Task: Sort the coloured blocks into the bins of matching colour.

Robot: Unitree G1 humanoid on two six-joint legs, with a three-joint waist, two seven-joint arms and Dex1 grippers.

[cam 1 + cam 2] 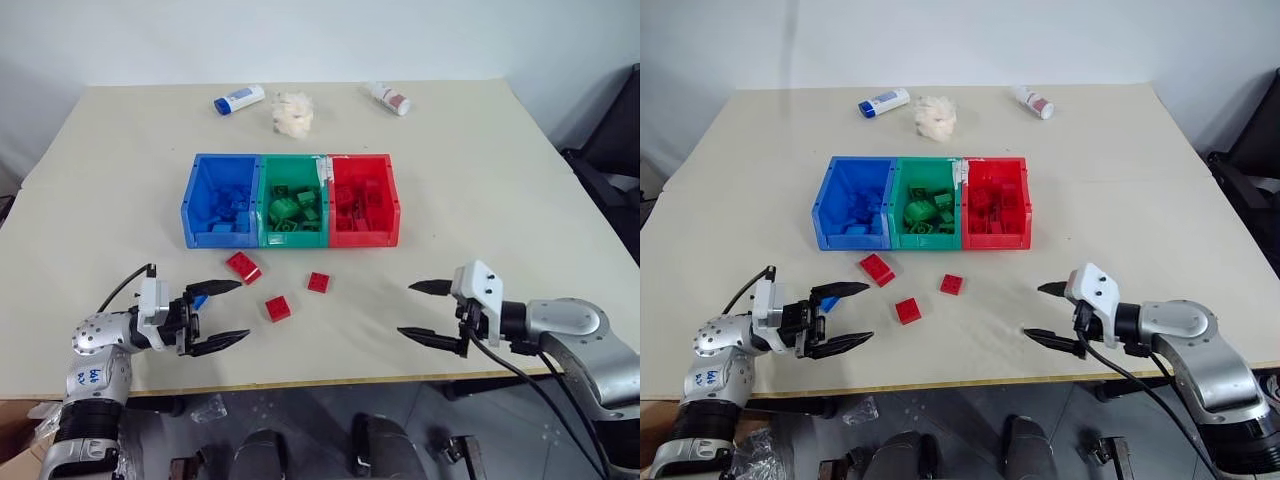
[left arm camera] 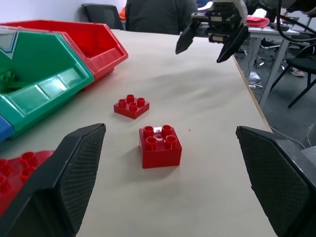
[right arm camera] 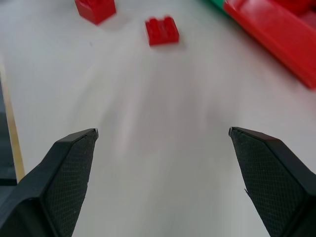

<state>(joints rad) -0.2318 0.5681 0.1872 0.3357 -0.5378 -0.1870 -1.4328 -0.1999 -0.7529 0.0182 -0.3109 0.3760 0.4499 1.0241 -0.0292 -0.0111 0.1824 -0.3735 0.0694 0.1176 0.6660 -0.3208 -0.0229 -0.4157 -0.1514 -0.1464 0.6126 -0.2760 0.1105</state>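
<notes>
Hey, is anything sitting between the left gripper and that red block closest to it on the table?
Nothing visible. The left gripper is open, and in the left wrist view bare table lies between its fingers and the nearest red block. A small blue block sits right by the upper finger, off that line.

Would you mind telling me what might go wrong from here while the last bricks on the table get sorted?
The small blue brick lies right by the open left tool, half hidden behind a finger, so it could be knocked away or missed. Three red bricks lie close together; gripping one may nudge its neighbour. The red bin is joined to the green bin, so a drop near their shared wall could land wrongly.
</notes>
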